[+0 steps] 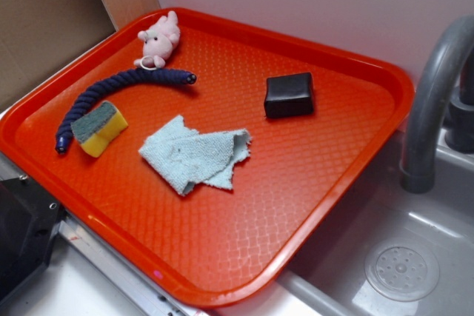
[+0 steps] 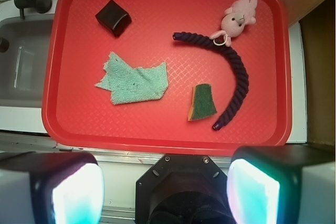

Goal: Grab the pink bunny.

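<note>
The pink bunny [image 1: 158,39] lies at the far left corner of the red tray [image 1: 222,257], its white loop touching a dark blue rope [image 1: 111,94]. In the wrist view the bunny [image 2: 239,18] is at the upper right of the tray [image 2: 68,129]. My gripper [image 2: 165,192] is high above and back from the tray's near edge. Its two pads [image 2: 79,195] stand wide apart with nothing between them. The gripper does not show in the exterior view.
On the tray lie a black block [image 1: 289,95], a light blue cloth [image 1: 196,154], a yellow-green sponge [image 1: 99,128] and the rope [image 2: 236,77]. A grey sink [image 1: 400,257] with a faucet [image 1: 433,94] is to the right. A wall and a cardboard panel [image 1: 44,20] stand behind.
</note>
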Controlling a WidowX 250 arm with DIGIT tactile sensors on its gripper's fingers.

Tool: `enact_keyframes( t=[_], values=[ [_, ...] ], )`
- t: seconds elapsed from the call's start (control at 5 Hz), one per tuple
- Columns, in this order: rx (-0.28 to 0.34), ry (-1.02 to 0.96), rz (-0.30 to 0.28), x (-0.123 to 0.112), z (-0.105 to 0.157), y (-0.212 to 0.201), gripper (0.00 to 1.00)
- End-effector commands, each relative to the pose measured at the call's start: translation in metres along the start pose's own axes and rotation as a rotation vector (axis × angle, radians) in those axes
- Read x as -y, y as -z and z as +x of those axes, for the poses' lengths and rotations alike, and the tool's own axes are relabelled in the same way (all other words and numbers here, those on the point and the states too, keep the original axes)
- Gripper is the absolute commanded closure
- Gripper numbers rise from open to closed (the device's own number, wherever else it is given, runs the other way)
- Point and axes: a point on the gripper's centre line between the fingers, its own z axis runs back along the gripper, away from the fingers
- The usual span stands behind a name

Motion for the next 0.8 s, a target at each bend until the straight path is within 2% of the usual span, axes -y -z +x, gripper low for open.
enact_keyframes(
  t=[0.0, 0.2, 0.6],
  values=[
    [0.000, 0.000, 0.000, 0.000, 0.000, 0.000, 0.00],
    [0.042, -0.209, -0.001, -0.013, 0.018, 0.023, 0.00],
    [0.207, -0.481, 0.068, -0.047, 0.051, 0.066, 0.00]
  ],
)
